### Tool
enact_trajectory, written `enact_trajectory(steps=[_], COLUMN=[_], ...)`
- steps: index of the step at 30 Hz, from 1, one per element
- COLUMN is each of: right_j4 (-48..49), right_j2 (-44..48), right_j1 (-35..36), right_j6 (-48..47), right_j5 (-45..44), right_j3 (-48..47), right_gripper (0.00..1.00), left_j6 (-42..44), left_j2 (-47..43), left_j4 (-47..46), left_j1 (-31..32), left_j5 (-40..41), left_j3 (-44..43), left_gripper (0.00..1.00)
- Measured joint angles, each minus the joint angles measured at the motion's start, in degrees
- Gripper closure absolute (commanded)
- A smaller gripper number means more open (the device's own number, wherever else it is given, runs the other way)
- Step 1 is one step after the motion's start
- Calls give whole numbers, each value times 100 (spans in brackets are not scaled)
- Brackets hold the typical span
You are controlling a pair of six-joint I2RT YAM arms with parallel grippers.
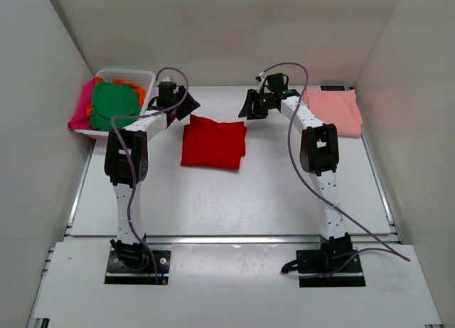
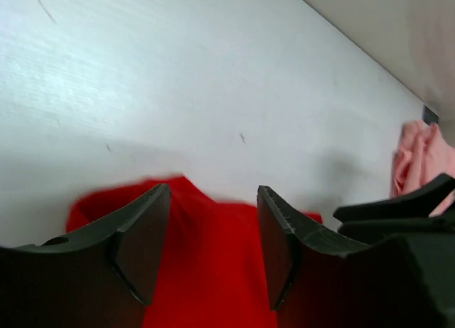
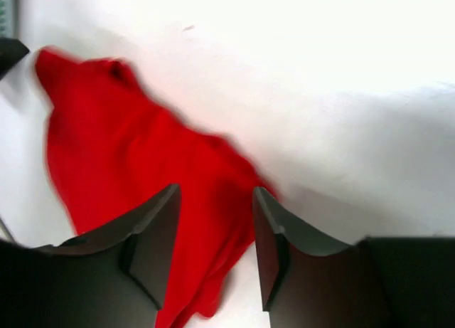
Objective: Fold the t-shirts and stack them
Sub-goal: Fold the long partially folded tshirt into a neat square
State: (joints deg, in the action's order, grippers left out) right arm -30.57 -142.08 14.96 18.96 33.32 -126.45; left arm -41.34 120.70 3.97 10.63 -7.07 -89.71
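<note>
**Finding:** a robotics test cell in a laboratory, not a home, shop or office.

**Grounds, top view:**
- Plain white panels [image 1: 35, 129] close off the left, right and far sides.
- The white table [image 1: 234, 200] sits within an aluminium rail frame [image 1: 77, 193], which runs down both side edges.
- The left arm [image 1: 128, 164] and right arm [image 1: 320, 150] stand on black base plates [image 1: 162, 270] at the bottom, trailing loose purple cables [image 1: 288, 132].
- The only goods are a white basket [image 1: 135, 75] of coloured t-shirts [image 1: 114, 104] at upper left, and folded cloth on the table.
</note>
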Motion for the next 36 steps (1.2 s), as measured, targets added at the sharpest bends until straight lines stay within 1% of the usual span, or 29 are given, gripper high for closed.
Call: enact_trajectory(steps=[2, 3, 4, 5, 6, 8, 11, 12, 16, 19, 20, 22, 23, 24, 28, 30, 33, 36], right_j4=[-4, -13, -50, -68, -33, 44, 122, 179, 446, 704, 787, 957, 1060, 1137, 1364, 1423, 1462, 1598], right_j2=[-341, -422, -450, -450, -404, -175, 365, 562, 1215, 1425, 1456, 1480, 1513, 1547, 1615, 1615, 1602, 1561], right_j1=[-76, -118, -149, -175, -199, -243, -227, -195, 94, 409, 492, 682, 758, 831, 964, 977, 1010, 1029], right_j6=[33, 42, 44, 28, 22, -15, -68, -68, 26, 223, 293, 474, 535, 619, 855, 979, 1161, 1322], right_j5=[-83, -153, -212, -269, -304, -411, -538, -573, -745, -820, -837, -881, -918, -1001, -1154, -1176, -1185, -1095], right_j3=[-286, -321, -317, -273, -186, 192, 1025, 1325, 2275, 2693, 2800, 3005, 3062, 3117, 3261, 3265, 3265, 3272], right_gripper=[47, 45, 42, 41, 39, 36, 32, 29, 21, 19, 15, 12, 9, 3, 1, 1, 1, 8], left_j6=[-96, -136, -162, -177, -179, -168, -101, -68, 63, 175, 195, 212, 223, 236, 238, 240, 210, 184], left_j2=[466, 599, 662, 682, 634, 361, -286, -487, -1047, -1058, -1003, -780, -619, -470, 149, 212, 273, 282], left_j4=[-63, -98, -151, -173, -282, -520, -581, -575, -570, -492, -413, -284, -223, -142, 179, 337, 385, 382], left_j1=[-66, -103, -146, -197, -240, -308, -442, -487, -540, -361, -278, -96, -15, 48, 208, 188, 149, 120], left_j5=[44, 50, 66, 90, 114, 155, 131, 72, -238, -407, -474, -579, -592, -586, -632, -623, -748, -837], left_j3=[-391, -496, -529, -511, -428, -20, 730, 927, 1399, 1440, 1419, 1285, 1209, 1132, 750, 575, 538, 538], left_gripper=[33, 34, 33, 31, 30, 29, 29, 29, 30, 30, 31, 33, 33, 34, 35, 36, 37, 36])
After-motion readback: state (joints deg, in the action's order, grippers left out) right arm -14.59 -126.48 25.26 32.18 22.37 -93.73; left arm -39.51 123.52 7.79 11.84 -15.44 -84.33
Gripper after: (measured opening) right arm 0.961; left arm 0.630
